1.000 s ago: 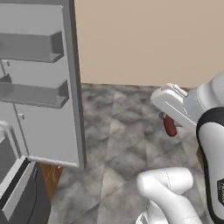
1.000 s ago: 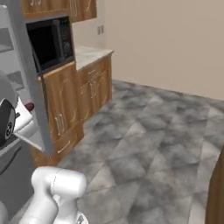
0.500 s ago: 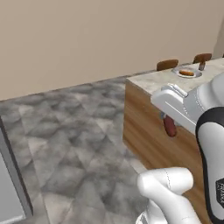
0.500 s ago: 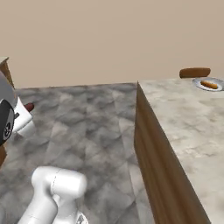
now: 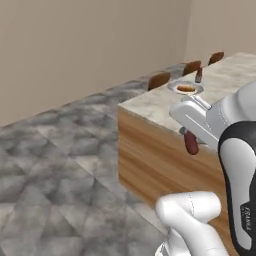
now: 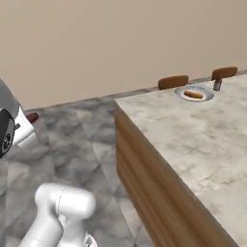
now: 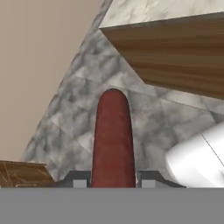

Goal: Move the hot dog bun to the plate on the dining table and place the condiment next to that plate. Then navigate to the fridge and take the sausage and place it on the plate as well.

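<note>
— What's nearest?
— The claw [image 7: 113, 181], closed on the sausage [image 7: 113, 135], held above the grey floor [image 5: 60, 165] beside the table's wooden side.
— And farther off?
— On the dining table [image 6: 193, 140], near its far edge, the hot dog bun [image 6: 193, 94] lies on the plate [image 6: 205, 97], the condiment [image 6: 217, 84] just beside.

A home kitchen with a dining area, rendered: a big island [image 6: 193, 140] with a marbled stone top and wooden sides, brown chair backs [image 6: 173, 81] tucked along its far edge, and a plate [image 6: 194, 94] with a bun [image 6: 193, 94] and a small sauce bottle [image 6: 217, 84] just beside it set out on the top. The floor [image 5: 55, 165] is grey marbled tile, and plain beige walls [image 5: 85, 45] close the room
</note>
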Available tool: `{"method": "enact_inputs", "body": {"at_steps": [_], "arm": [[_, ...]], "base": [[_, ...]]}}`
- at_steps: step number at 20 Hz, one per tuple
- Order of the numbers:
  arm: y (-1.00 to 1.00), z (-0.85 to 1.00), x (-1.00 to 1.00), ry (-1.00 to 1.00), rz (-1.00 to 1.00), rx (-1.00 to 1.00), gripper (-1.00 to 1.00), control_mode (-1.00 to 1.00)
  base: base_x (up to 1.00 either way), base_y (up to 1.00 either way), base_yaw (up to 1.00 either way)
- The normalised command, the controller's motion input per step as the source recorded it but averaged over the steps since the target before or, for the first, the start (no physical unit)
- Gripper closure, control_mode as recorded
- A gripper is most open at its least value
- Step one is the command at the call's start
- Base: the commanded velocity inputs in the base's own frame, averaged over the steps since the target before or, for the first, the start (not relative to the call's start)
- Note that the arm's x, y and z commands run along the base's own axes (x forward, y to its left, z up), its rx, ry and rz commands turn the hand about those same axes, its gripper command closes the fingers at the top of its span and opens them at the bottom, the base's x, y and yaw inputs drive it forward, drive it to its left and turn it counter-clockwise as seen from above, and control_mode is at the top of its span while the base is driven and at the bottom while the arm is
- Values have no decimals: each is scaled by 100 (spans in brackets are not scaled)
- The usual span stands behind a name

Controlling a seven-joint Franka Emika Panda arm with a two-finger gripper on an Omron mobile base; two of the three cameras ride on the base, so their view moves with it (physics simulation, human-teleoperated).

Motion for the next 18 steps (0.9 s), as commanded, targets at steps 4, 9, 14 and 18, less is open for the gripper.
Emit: {"method": "enact_inputs", "body": {"at_steps": [4,9,14,18], "arm": [[0,0,0,0,0,0,100,100],[0,0,0,0,0,0,100,100],[0,0,0,0,0,0,100,100],[0,0,0,0,0,0,100,100]], "base": [[100,43,-45],[100,49,-45],[100,57,-45],[100,60,-44]]}}
